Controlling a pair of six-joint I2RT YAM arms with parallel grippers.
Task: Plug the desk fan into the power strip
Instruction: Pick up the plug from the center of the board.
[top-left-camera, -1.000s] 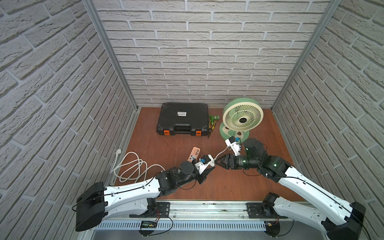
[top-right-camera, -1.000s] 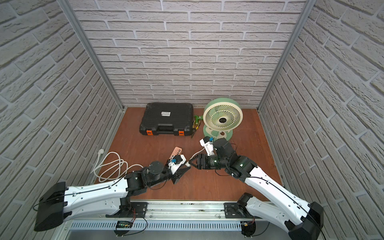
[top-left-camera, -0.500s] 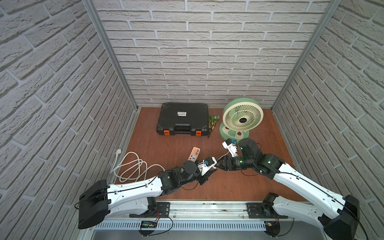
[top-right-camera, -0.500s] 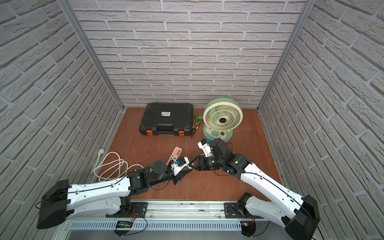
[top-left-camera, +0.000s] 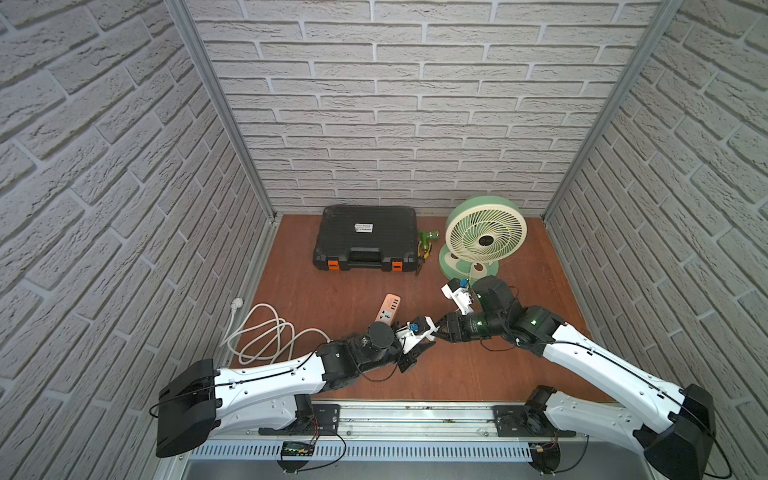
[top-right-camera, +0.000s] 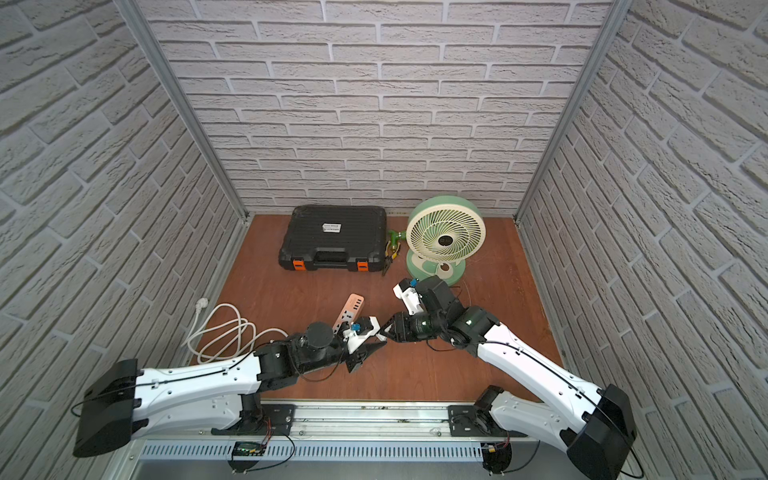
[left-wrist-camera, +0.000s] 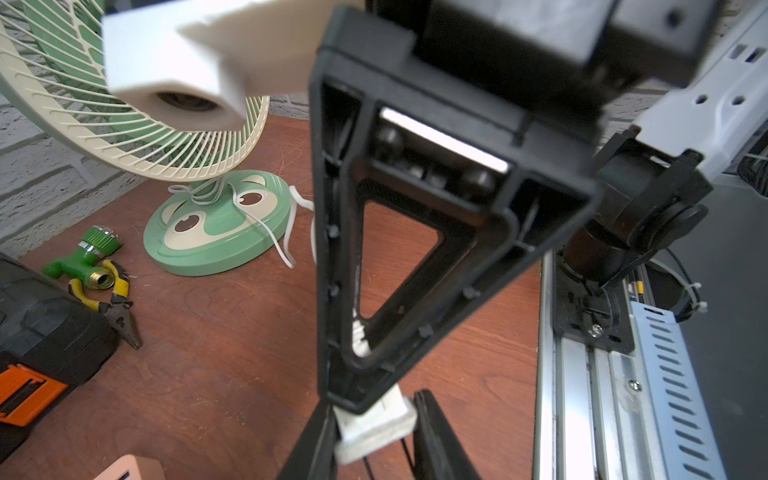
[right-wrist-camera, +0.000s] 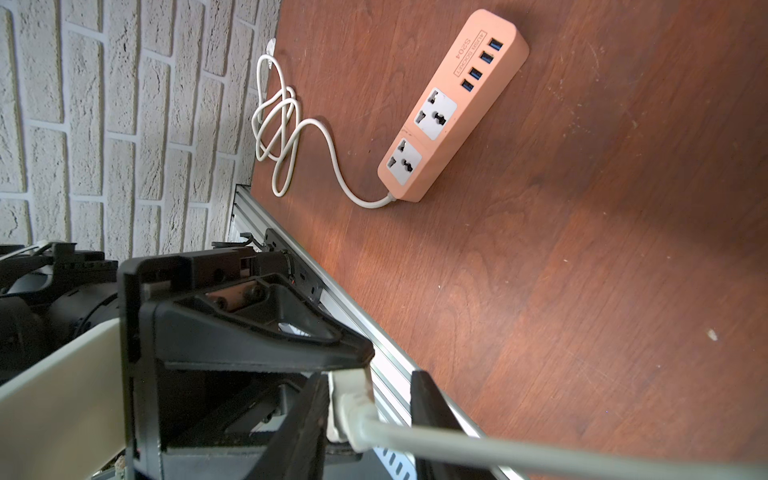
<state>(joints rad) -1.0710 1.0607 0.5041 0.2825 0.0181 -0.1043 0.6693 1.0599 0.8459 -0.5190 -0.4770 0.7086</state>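
The mint-green desk fan (top-left-camera: 485, 239) (top-right-camera: 445, 239) stands at the back right, and its thin white cord (left-wrist-camera: 266, 232) trails off the green base. The salmon power strip (top-left-camera: 387, 309) (right-wrist-camera: 453, 108) lies flat mid-table with both sockets bare. The two grippers meet tip to tip in front of it. My left gripper (top-left-camera: 426, 340) (left-wrist-camera: 374, 440) is shut on the small white plug (left-wrist-camera: 374, 428). My right gripper (top-left-camera: 439, 332) (right-wrist-camera: 365, 415) straddles the plug (right-wrist-camera: 351, 399) at its cord end. One finger touches it, and a gap shows at the other finger.
A black toolcase (top-left-camera: 365, 239) lies at the back left of the fan, with a green fitting and yellow pliers (top-left-camera: 424, 247) between them. The strip's thick white cable (top-left-camera: 266, 332) coils at the left. A metal rail (top-left-camera: 415, 415) runs along the front edge, and brick walls close three sides.
My right gripper has dipped a little at the left gripper's tips, and its jaws have narrowed around the plug. The left gripper has kept its grip and barely moved.
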